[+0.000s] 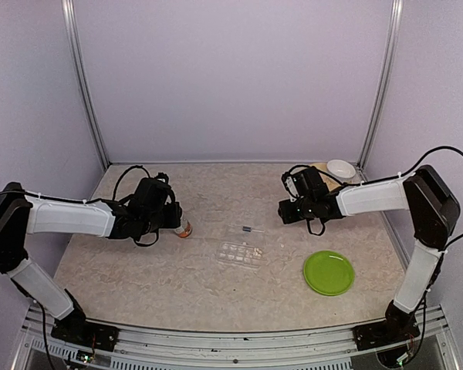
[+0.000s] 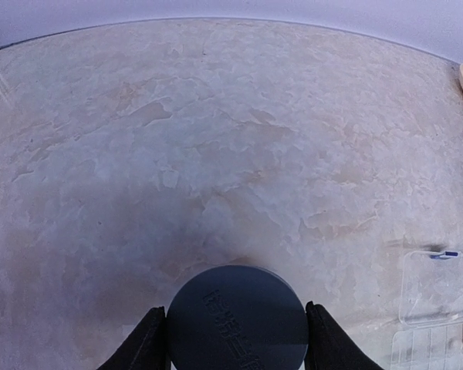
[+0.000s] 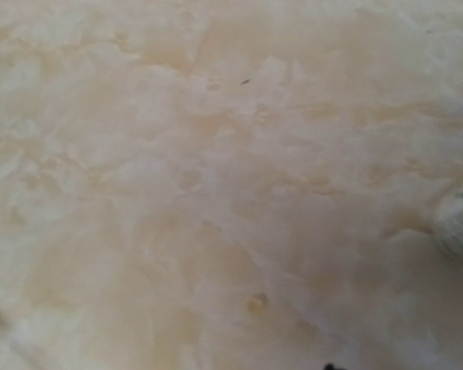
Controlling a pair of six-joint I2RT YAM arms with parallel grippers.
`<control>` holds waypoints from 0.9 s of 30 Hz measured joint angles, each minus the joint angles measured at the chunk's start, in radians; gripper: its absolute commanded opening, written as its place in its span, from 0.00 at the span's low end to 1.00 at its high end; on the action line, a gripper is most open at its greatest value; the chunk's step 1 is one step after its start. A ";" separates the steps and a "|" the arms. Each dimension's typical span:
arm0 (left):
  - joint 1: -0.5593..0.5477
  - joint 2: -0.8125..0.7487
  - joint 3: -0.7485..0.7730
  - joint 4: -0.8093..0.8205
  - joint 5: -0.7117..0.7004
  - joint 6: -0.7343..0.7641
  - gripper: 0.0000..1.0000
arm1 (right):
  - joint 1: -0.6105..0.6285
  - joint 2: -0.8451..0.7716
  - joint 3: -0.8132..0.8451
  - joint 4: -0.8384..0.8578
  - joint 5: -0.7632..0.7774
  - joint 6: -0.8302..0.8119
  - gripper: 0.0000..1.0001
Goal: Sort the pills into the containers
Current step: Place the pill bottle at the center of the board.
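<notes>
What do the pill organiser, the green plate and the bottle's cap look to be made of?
Pill organiser: clear, glossy plastic by the look; the mottling of the table shows through its compartments. Green plate: probably plastic, uniform lime colour, smooth, slightly shiny; glazed ceramic cannot be ruled out. Cap: dark grey matte plastic, apparently, with moulded lettering on top.

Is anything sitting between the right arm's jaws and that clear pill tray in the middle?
Nothing visible blocks the way. Only bare table lies between the jaws of the right gripper and the pill organiser. A small dark object rests by the organiser's far edge, just off that line; the green plate sits aside.
</notes>
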 measured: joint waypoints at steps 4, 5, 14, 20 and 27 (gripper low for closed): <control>0.000 0.009 0.008 -0.001 -0.014 0.000 0.45 | -0.003 0.062 0.052 -0.030 -0.022 0.000 0.49; 0.000 0.009 0.008 -0.001 -0.015 0.000 0.48 | -0.004 0.072 0.058 -0.035 -0.027 0.000 0.49; -0.011 0.008 0.010 -0.008 -0.012 0.002 0.71 | -0.017 0.117 0.071 -0.060 -0.056 0.002 0.50; -0.023 0.003 0.013 -0.013 -0.006 0.001 0.83 | -0.033 0.144 0.087 -0.068 -0.069 0.003 0.52; -0.030 -0.041 0.027 -0.022 0.002 0.001 0.98 | -0.057 0.147 0.092 -0.074 -0.082 0.005 0.52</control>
